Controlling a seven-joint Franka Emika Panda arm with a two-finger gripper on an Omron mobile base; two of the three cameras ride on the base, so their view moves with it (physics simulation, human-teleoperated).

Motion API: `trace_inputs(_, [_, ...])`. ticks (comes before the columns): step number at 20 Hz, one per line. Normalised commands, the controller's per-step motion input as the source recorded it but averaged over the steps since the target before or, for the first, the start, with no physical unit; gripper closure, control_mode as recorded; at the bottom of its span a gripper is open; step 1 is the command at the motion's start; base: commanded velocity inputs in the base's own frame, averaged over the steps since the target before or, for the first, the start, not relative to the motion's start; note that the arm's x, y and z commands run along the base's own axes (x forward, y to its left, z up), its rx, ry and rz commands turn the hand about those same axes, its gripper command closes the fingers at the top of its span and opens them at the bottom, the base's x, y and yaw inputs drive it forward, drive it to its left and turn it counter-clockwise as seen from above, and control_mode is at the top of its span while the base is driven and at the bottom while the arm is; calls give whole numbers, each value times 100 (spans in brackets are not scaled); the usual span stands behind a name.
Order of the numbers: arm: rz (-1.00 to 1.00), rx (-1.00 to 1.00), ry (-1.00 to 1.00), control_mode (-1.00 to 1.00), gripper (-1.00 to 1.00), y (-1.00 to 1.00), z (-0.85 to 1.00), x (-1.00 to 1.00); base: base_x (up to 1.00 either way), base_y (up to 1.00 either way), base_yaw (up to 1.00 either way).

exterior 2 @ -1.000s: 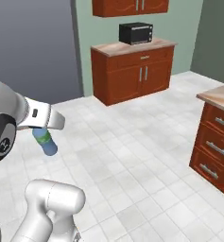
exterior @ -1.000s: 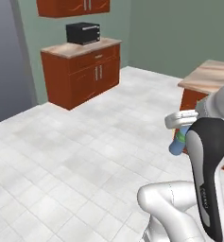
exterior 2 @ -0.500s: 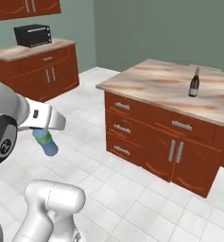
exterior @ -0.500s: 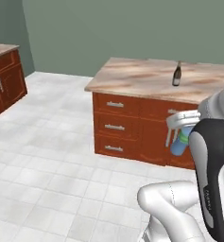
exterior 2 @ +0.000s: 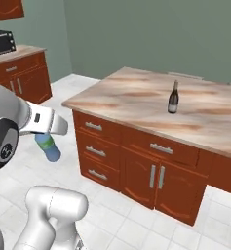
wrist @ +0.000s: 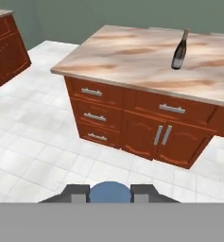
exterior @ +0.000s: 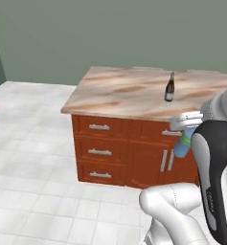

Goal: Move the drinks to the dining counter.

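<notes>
Hand view: gripper (wrist: pixel 110 193) clamped on blue bottle (wrist: pixel 110 192), only its rounded end visible between the fingers. Right base view adds its green band and shows it off the dining counter (exterior 2: pixel 136 105), over white tile floor (exterior 2: pixel 224 215). Wine bottle (exterior 2: pixel 173 98) upright on counter, mid-top. Label unreadable. Grey-green wall (exterior: pixel 110 33) behind counter.

I see the blue bottle (exterior: pixel 182 146) partly hidden behind my arm, its top buried in the gripper (exterior 2: pixel 52 128). Dining counter (exterior 2: pixel 136 105) is cut off at the right edge. Wine bottle (wrist: pixel 179 50) label too small to read.
</notes>
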Motion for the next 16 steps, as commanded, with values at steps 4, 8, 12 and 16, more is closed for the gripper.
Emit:
trace_inputs(4, [0,0,0,100,100,0,0,0,100,13,-25])
trace_inputs(8, [0,0,0,100,100,0,0,0,100,31,-45])
trace_inputs(12, [0,0,0,100,100,0,0,0,100,29,-45])
trace_inputs(16, [0,0,0,100,100,0,0,0,100,37,-49])
